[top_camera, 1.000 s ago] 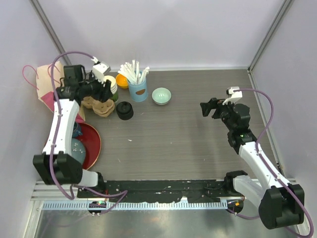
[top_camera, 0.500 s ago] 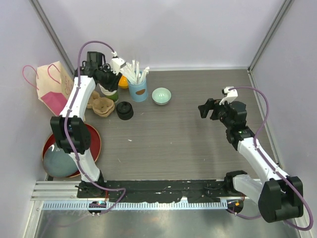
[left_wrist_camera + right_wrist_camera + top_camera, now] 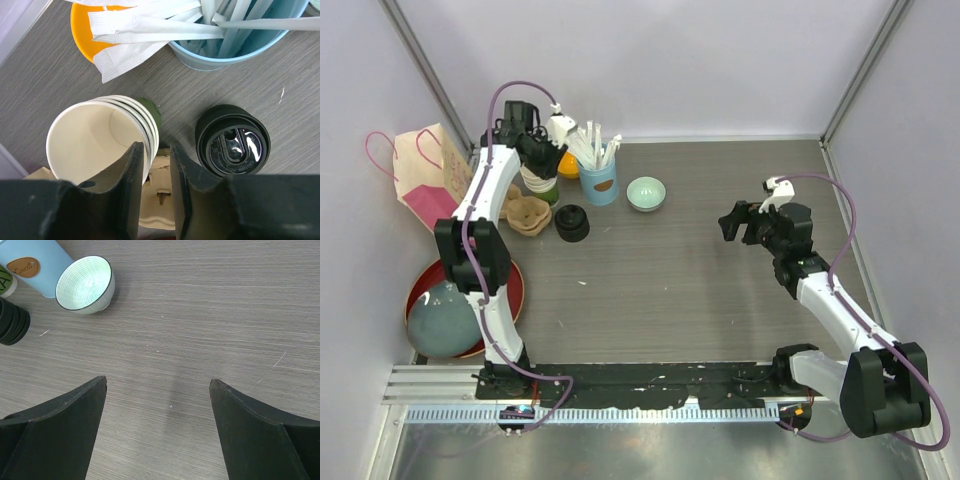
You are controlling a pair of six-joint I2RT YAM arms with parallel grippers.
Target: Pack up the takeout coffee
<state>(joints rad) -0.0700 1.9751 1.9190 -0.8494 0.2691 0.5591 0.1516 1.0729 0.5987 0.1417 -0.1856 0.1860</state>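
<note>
White-rimmed paper cups (image 3: 100, 145), nested in one stack, stand just left of the blue straw cup (image 3: 235, 45); the black lids (image 3: 232, 146) sit just in front of it.
My left gripper (image 3: 156, 147) straddles the stack's rim, one finger inside, one outside, jaws narrow; I cannot tell whether they pinch it. My right gripper (image 3: 157, 380) hangs spread wide, grasping nothing, well right of the straw cup.

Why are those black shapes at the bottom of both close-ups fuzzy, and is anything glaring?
Left wrist view: the fingers sit close to the lens, out of focus; the black lid catches glare. Right wrist view: fingers soft-edged too, table grain sharp.
</note>
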